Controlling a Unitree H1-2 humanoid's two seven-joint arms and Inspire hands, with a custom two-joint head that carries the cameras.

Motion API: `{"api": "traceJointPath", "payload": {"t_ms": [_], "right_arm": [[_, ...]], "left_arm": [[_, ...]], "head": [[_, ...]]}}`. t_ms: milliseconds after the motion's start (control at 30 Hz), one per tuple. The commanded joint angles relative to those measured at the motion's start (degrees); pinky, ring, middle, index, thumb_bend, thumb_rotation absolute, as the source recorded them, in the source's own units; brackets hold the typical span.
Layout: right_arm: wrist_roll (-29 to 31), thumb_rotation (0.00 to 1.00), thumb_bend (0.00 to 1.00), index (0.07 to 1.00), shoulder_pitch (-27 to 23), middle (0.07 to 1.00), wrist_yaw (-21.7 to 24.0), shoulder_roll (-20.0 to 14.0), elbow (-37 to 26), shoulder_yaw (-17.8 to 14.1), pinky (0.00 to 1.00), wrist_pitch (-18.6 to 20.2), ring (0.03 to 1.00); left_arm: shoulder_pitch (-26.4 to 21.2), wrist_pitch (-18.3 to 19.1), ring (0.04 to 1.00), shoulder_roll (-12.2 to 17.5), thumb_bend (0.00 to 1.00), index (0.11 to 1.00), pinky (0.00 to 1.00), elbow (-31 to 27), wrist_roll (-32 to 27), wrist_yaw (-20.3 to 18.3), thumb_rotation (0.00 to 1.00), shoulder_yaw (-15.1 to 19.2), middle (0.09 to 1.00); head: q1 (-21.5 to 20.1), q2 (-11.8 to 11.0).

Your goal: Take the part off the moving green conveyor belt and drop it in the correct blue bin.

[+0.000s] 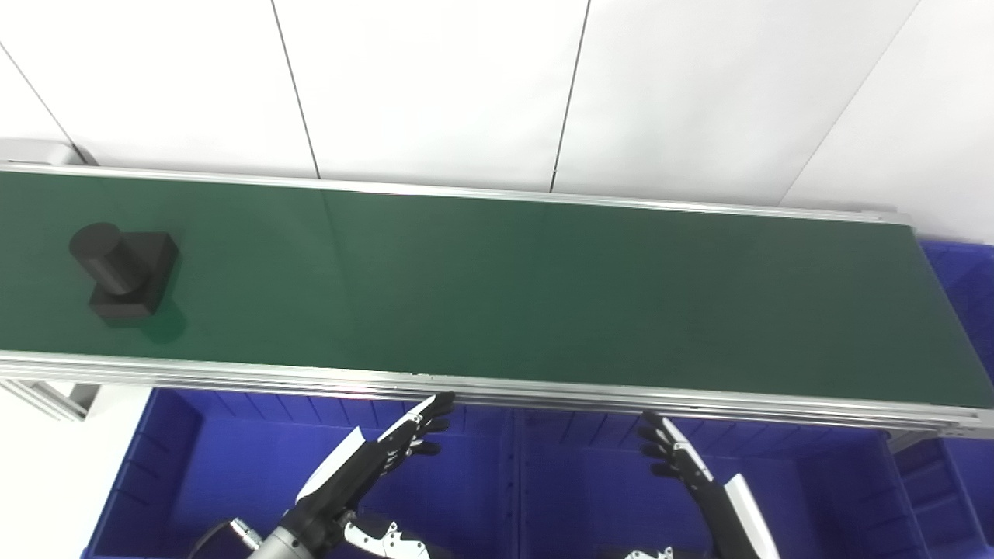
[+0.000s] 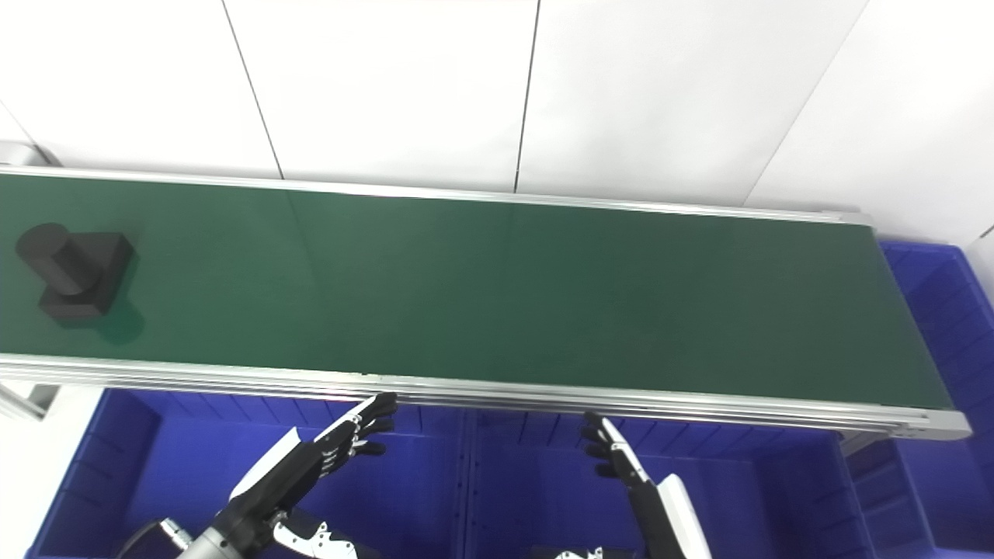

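Note:
A black part (image 1: 124,272), a square block with a round peg standing on it, rides at the far left of the green conveyor belt (image 1: 543,287). My left hand (image 1: 388,446) is open and empty, below the belt's near rail, over the left blue bin (image 1: 233,466). My right hand (image 1: 675,454) is open and empty, over the middle blue bin (image 1: 590,481). Both hands are far to the right of the part.
The belt's aluminium near rail (image 1: 505,388) runs just above my fingertips. A third blue bin (image 1: 963,287) stands at the belt's right end. A white panelled wall (image 1: 497,85) is behind the belt.

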Motion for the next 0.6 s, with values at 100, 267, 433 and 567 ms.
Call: {"api": "traceJointPath", "payload": {"t_ms": [100, 267, 433, 567], "right_arm": [[1.71, 0.32, 0.90, 0.938, -0.23, 0.879, -1.21, -0.07, -0.73, -0.93, 0.78, -6.36, 0.841], [3.51, 0.31, 0.90, 0.968, -0.62, 0.911, -1.41, -0.88, -0.59, -2.45, 0.82, -11.21, 0.874], [4.87, 0.31, 0.90, 0.973, -1.80, 0.902, -0.56, -1.58, -4.46, -4.15, 0.80, -11.46, 0.867], [5.36, 0.33, 0.90, 0.982, -3.51, 0.918, 0.19, -1.73, -7.27, -4.91, 0.84, -10.05, 0.888]], "left_arm": [[-0.51, -3.10, 0.903, -0.79, 0.98, 0.955, 0.80, -0.40, 0.85, 1.35, 0.18, -0.63, 0.947], [-0.83, -2.07, 0.881, -1.72, 0.97, 0.941, 0.79, -0.55, 1.63, 1.67, 0.16, -1.37, 0.925], [-1.91, -1.79, 0.869, -2.63, 0.96, 0.928, 0.78, 0.67, 1.54, 1.75, 0.10, -2.44, 0.916], [-2.73, -1.97, 0.866, -3.30, 0.97, 0.917, 0.78, 1.63, 2.51, 2.37, 0.13, -3.24, 0.908]], "head": [[1.91, -0.44], [9.43, -1.64], [14.26, -3.09], [16.35, -3.71]]}}
